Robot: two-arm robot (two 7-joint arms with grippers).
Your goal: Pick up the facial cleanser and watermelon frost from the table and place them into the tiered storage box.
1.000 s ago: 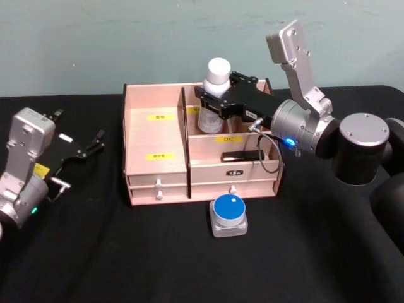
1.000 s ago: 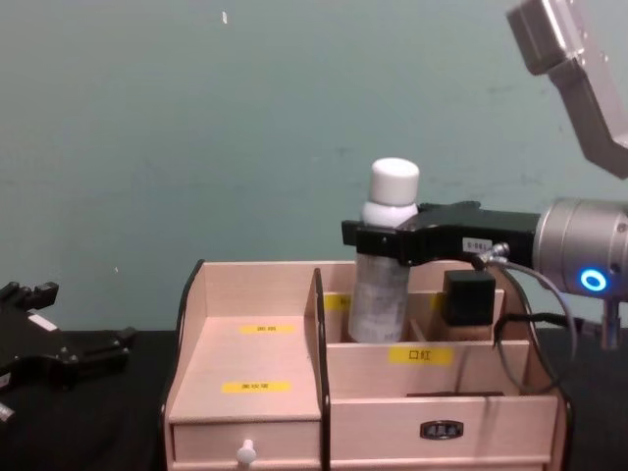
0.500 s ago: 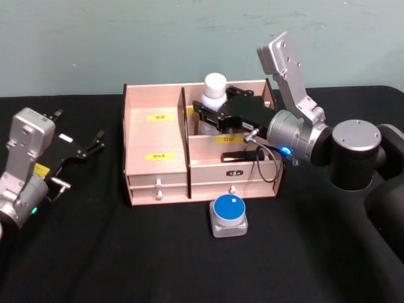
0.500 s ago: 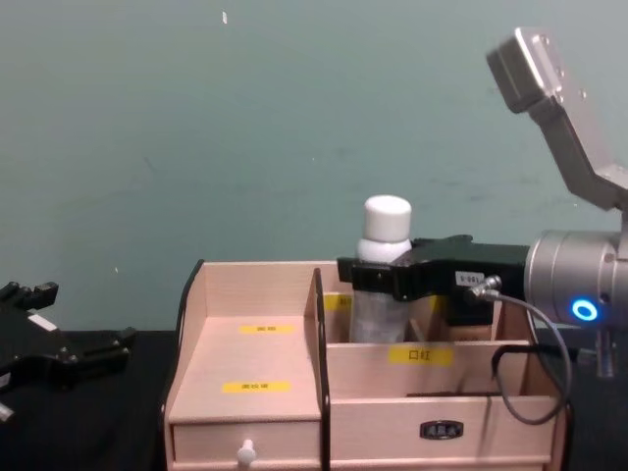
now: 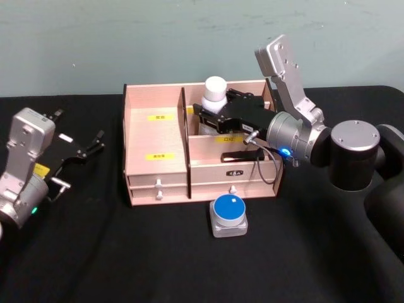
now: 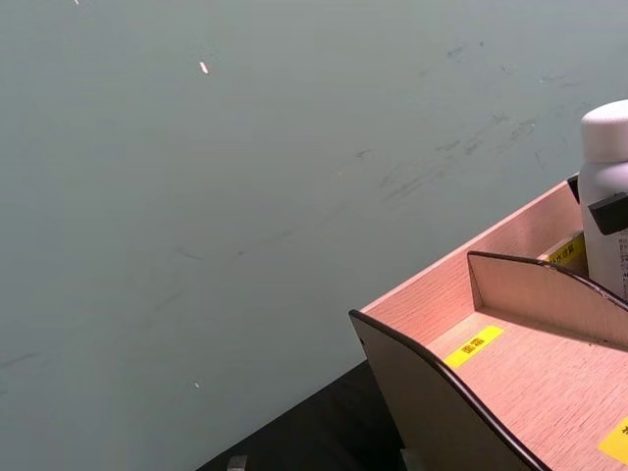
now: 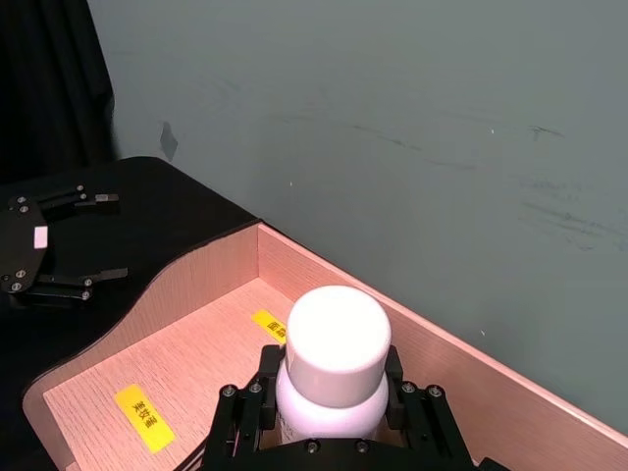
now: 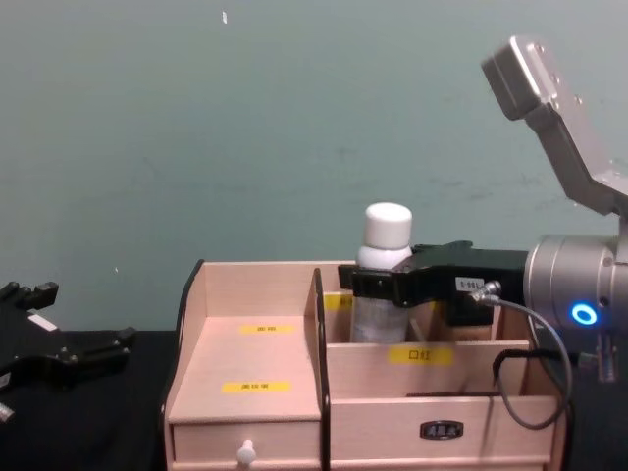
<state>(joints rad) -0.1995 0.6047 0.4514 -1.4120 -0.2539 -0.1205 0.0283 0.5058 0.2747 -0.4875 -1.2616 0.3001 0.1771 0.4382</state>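
Black-covered table ran across the whole head view, its far edge meeting a teal wall. Tiered storage box sat flat on the cloth, set toward the back and roughly centred, upright, with both bottom drawers facing the robot. Watermelon frost stood on the cloth in front of the box, just off the right-hand drawer, near but not touching, blue lid facing up. In the chest view the cloth showed as a dark strip left of the box's curved side.
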